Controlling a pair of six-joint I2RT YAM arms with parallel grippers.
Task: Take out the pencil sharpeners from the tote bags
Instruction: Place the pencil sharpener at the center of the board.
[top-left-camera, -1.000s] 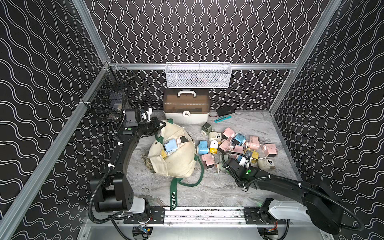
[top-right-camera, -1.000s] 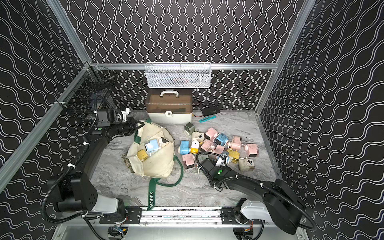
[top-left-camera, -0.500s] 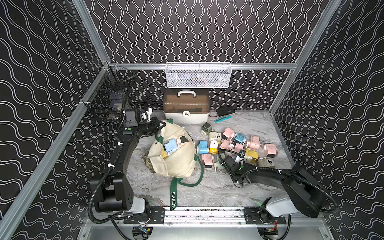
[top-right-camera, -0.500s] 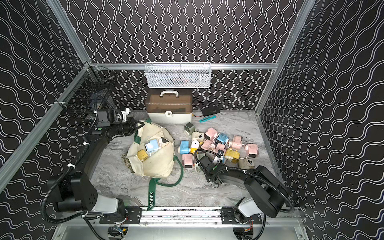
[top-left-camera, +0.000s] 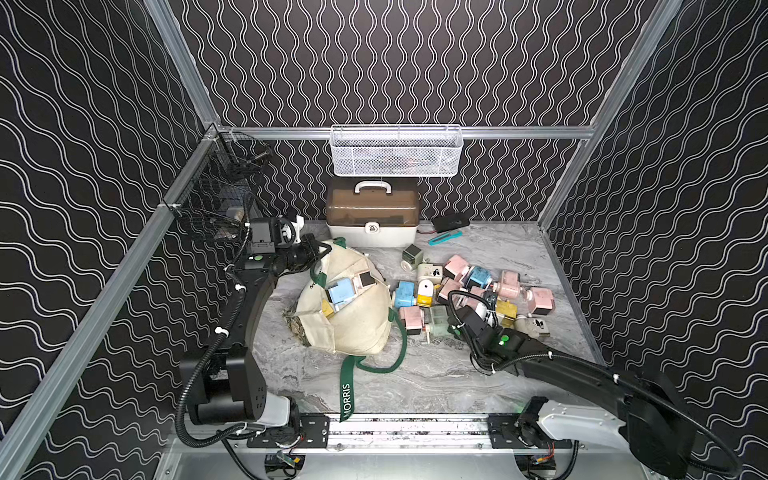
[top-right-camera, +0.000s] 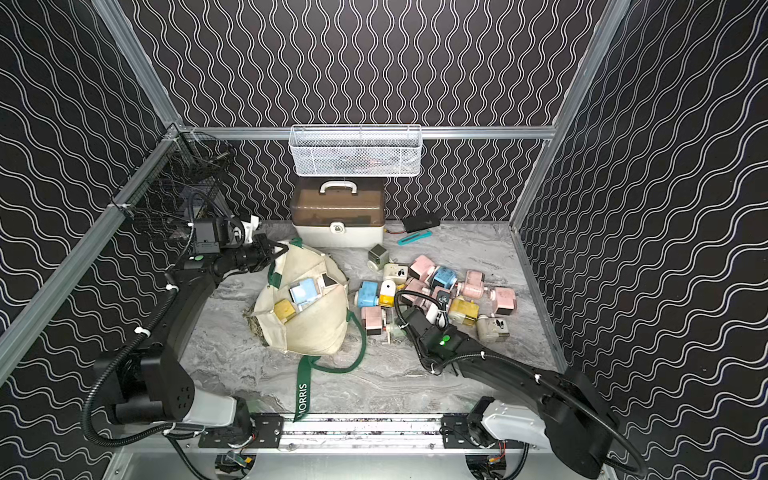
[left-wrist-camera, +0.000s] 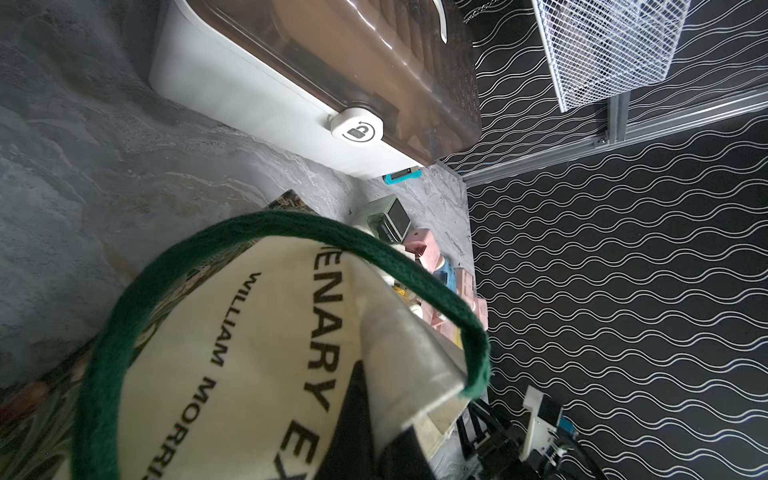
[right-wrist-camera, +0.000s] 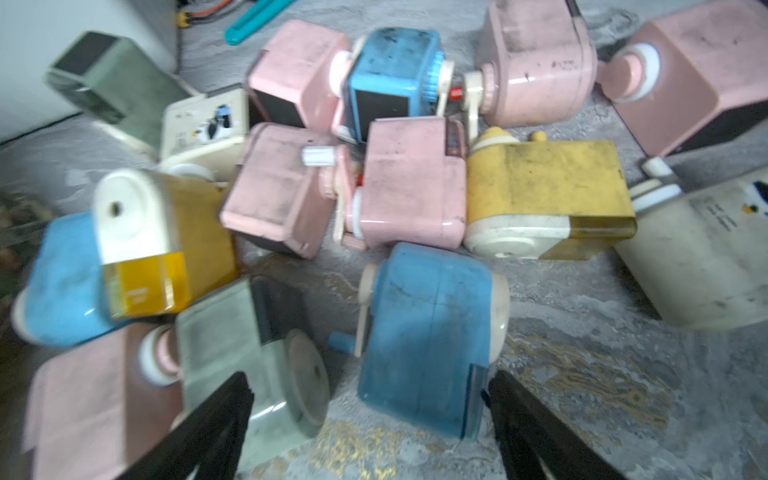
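Fifteen boxy plastic pencil sharpeners (right-wrist-camera: 411, 195) lie loose outside the bag: six pink, three light blue, two yellow, two cream and two green (one sage, one paler). One cream canvas tote bag with dark green straps (top-left-camera: 357, 328) shows three more at its mouth, possibly a fourth, though the view there is too cramped to be sure. There is one white case with a brown lid (top-left-camera: 372, 208), one white mesh basket (top-left-camera: 395, 151), one black wire basket (top-left-camera: 216, 195), one flat teal stick (top-left-camera: 444, 238) and one flat black slab (top-left-camera: 451, 222).
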